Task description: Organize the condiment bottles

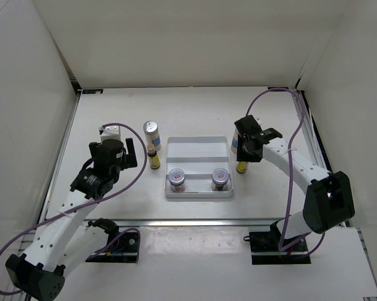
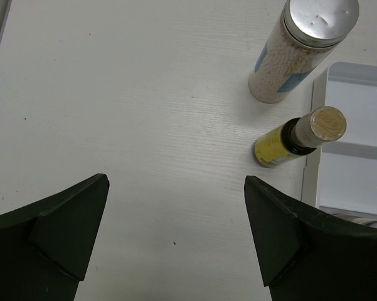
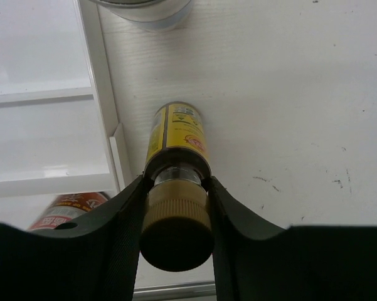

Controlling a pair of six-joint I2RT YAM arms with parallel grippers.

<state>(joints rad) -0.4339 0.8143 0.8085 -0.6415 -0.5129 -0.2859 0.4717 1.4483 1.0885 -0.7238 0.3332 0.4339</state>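
Note:
My right gripper (image 1: 245,155) (image 3: 175,183) is shut on the neck of a small yellow bottle (image 1: 241,167) (image 3: 179,133), which stands just right of the white tray (image 1: 199,145). A tall white bottle (image 1: 236,143) (image 3: 147,9) stands behind it, partly hidden by the gripper. Two short silver-lidded jars (image 1: 176,179) (image 1: 220,178) sit in the tray's front compartments. Left of the tray stand another tall white bottle (image 1: 152,131) (image 2: 298,50) and a second yellow bottle (image 1: 153,157) (image 2: 288,141). My left gripper (image 1: 130,153) (image 2: 175,232) is open and empty, left of those two.
The tray's back compartments (image 1: 197,149) hold nothing. White walls enclose the table on the left, back and right. The tray's edge (image 2: 310,169) (image 3: 100,94) shows in both wrist views, and one jar (image 3: 69,210) shows at the right wrist view's lower left.

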